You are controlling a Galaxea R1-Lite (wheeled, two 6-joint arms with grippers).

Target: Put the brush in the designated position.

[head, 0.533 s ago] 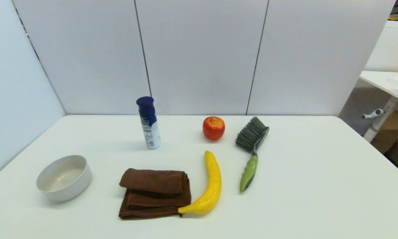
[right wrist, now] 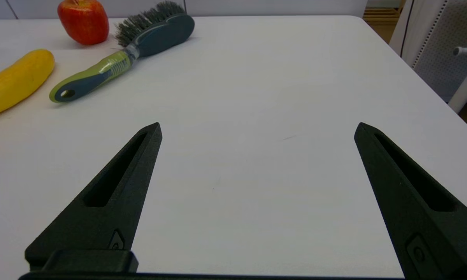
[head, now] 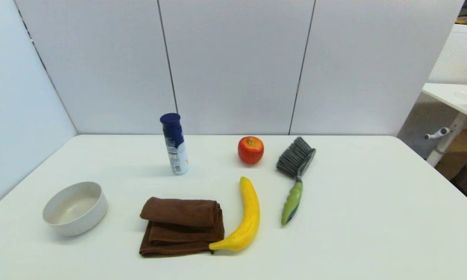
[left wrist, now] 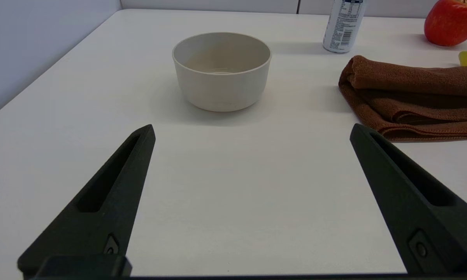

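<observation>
The brush [head: 295,179] lies flat on the table [head: 373,217], right of centre, its bristled head toward the back wall and its lime-green and grey handle pointing toward the robot. By the look of it, it is light and stiff: a hard plastic body that should not bend in a grip, with bristles that would give and splay if squeezed. The handle is the place to take it, around the middle where the ribbed green section narrows; the smooth plastic may be a little slippery, so a hold across the handle's width, square to its length, seems safest, and the heavier head could tip it if it is held too near the tail end. Just left of the handle lies a banana [head: 246,217], close enough that a finger coming down on that side needs care. An apple [head: 251,149] sits just left of the bristles. Farther left are a folded brown cloth [head: 181,225] touching the banana's tip, a standing can [head: 174,144] and a white bowl [head: 74,208]. The right gripper [right wrist: 257,130] hovers low over bare table near the robot, fingers spread wide and empty, the brush ahead and well apart. The left gripper [left wrist: 253,130] is likewise wide and empty, parked facing the bowl.
</observation>
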